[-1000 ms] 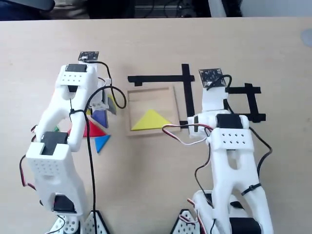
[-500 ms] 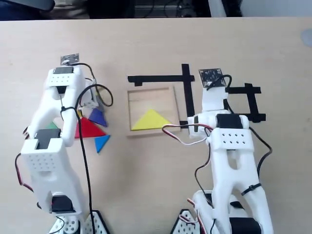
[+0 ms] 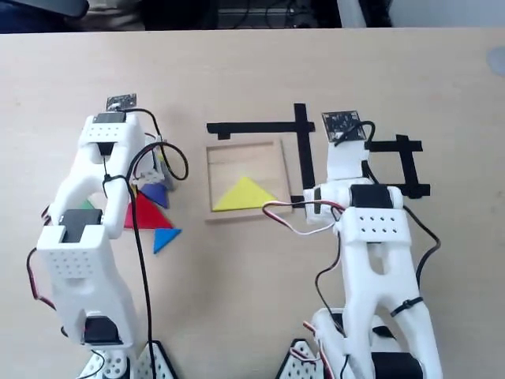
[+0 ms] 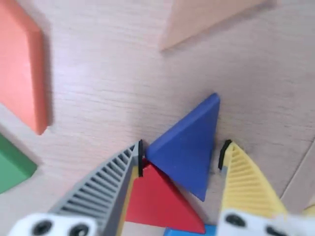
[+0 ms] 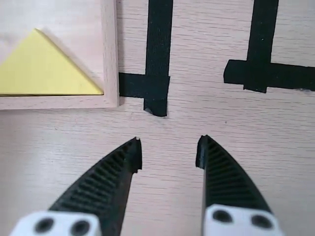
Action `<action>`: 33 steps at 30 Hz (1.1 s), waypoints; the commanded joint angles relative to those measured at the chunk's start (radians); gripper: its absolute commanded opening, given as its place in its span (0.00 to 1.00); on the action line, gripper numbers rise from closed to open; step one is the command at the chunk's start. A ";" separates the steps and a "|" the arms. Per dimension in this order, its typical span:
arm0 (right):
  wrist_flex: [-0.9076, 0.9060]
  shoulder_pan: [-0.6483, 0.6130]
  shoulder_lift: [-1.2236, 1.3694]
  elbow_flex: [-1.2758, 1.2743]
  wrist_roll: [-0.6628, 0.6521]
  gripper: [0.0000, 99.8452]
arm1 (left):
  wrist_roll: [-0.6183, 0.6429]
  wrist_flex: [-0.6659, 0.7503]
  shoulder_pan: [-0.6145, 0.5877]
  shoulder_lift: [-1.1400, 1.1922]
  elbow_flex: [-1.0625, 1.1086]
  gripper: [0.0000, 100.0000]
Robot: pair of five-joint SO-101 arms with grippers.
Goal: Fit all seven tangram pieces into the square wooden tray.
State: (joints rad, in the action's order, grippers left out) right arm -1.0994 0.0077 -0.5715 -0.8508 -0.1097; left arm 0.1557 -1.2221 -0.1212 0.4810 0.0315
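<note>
Where both arms stand, the table (image 3: 252, 71): pale wood grain, taking up nearly the whole high view.
Room: a dark strip along the top edge of the high view, too dim to make out.
Left arm (image 3: 87, 237): white, at the left of the frame, bent over the loose pieces.
Right arm (image 3: 371, 237): white, lower right, pointing up toward the tape.
Tape (image 3: 302, 150): black strips forming a corner around the tray's top and right sides. More black strips mark out a second square further right.
Tray (image 3: 246, 145): square and wooden, at the centre of the frame, flat on the table.
In the tray: one yellow triangle (image 3: 243, 196), its long edge against the lower rim.
Loose pieces: clustered left of the tray. The red triangle (image 3: 146, 212) is the largest, the dark blue triangle (image 3: 155, 192) touches its upper side, and the light blue triangle (image 3: 164, 237) lies just below it.
Left gripper (image 4: 183, 151): jaws apart, straddling the dark blue triangle. The grey finger (image 4: 106, 189) touches one corner. The yellow finger (image 4: 246, 182) is just beside the opposite edge, not clamped.
Right gripper (image 5: 169, 150): jaws apart over bare table, near the tray's lower right corner and the end of a tape strip.
Hidden or cut off: the orange piece (image 4: 22, 69) and green piece (image 4: 12, 162) run off the edge of the left wrist view. In the high view the left arm covers most of them. A pale piece (image 4: 206, 14) is blurred and its shape is unclear.
</note>
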 commanded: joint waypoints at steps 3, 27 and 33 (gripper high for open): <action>0.008 -0.017 -0.001 0.005 -0.009 0.20 | 0.009 -0.003 0.033 -0.023 0.013 0.27; 0.012 -0.017 -0.004 -0.004 -0.011 0.20 | 0.034 -0.121 0.024 0.186 -0.259 0.18; 0.012 -0.017 -0.002 -0.004 -0.011 0.20 | 0.034 -0.140 0.024 0.199 -0.278 0.17</action>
State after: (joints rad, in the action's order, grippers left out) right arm -1.0994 0.0077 -0.5715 -0.8631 -0.1097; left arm 0.1849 -1.3541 -0.0982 0.6636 -0.2417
